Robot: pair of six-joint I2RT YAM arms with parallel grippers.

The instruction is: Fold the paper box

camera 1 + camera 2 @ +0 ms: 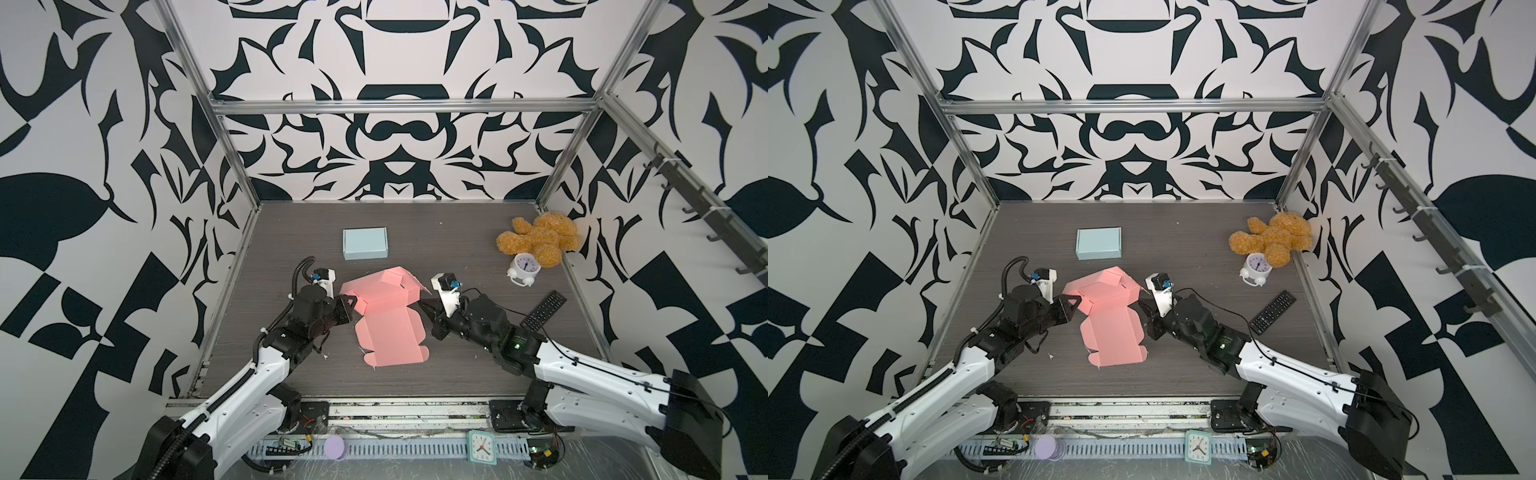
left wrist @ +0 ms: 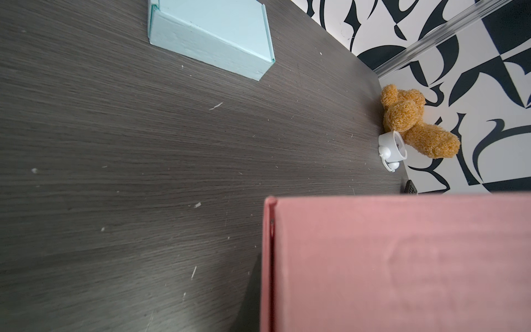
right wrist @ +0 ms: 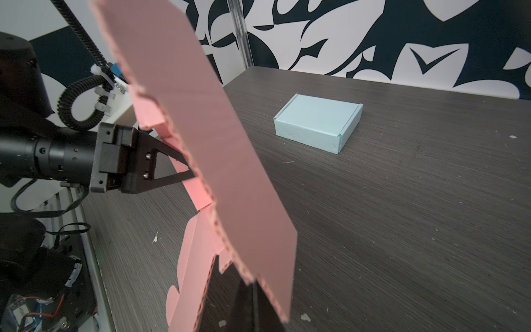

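Partly raised — pink paper box (image 1: 388, 336), clamped

I see a closed light-blue box (image 1: 365, 243) toward the back of the grey surface (image 1: 457, 249). In the far right corner a brown teddy bear (image 1: 540, 239) touches a white alarm clock (image 1: 525, 268). A black remote (image 1: 543, 311) lies nearer the front.

pink sheet (image 1: 384, 320) central, blue box (image 1: 365, 244) beyond, open table (image 1: 457, 249) alongside
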